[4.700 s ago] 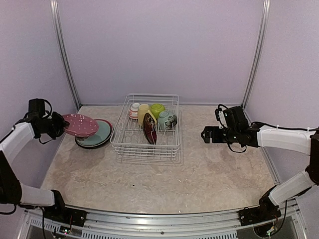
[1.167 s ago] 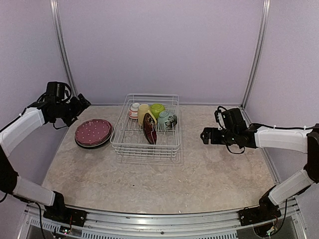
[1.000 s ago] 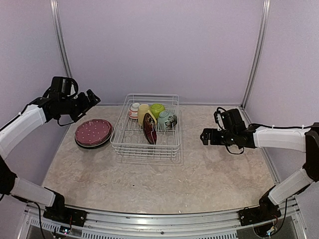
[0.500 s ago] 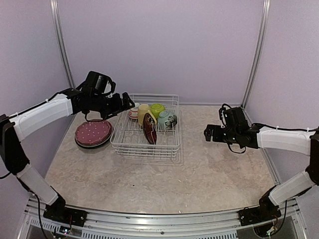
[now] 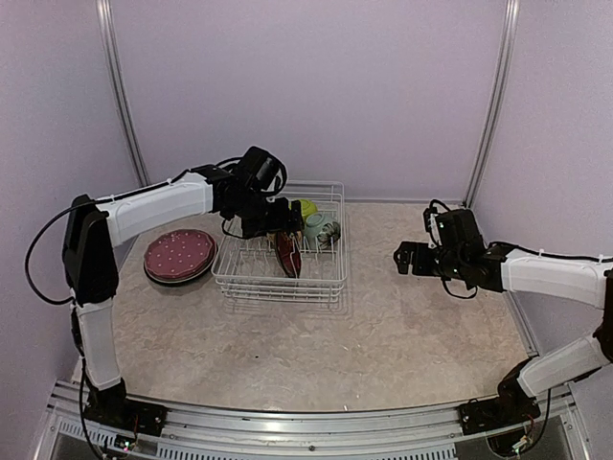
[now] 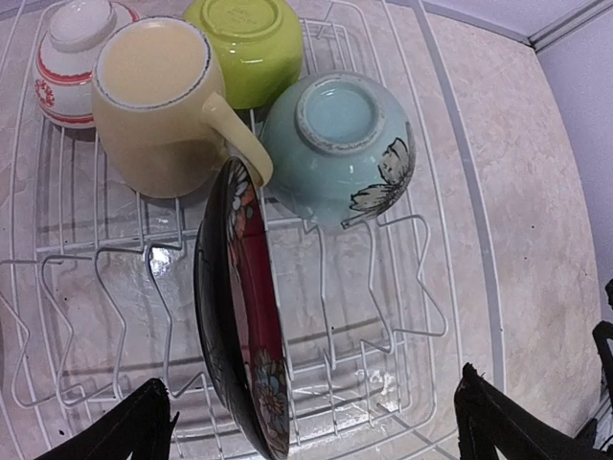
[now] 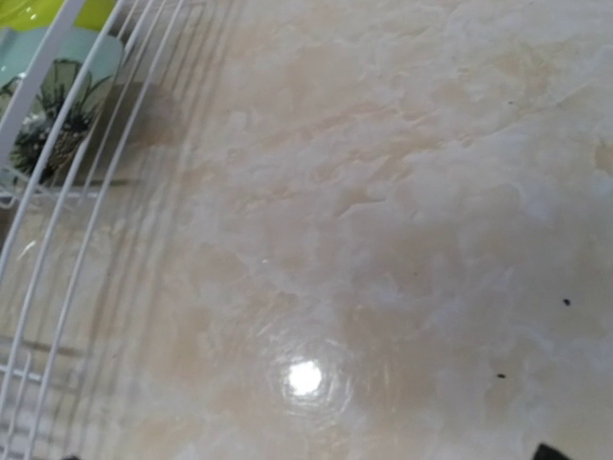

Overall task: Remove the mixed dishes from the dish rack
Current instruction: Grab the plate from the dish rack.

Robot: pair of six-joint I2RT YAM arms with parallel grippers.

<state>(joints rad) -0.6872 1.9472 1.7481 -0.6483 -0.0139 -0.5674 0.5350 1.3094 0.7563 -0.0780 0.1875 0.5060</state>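
Left claw (image 6: 316, 424) gapes over glossy round plate (image 6: 245, 316).

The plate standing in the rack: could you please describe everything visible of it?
The plate stands on edge between wire prongs of the rack, leaning slightly. It looks like glossy ceramic, with a black back and a dark red face with flowers near the lower rim. Its top rim sits by the handle of the yellow mug; contact is unclear.
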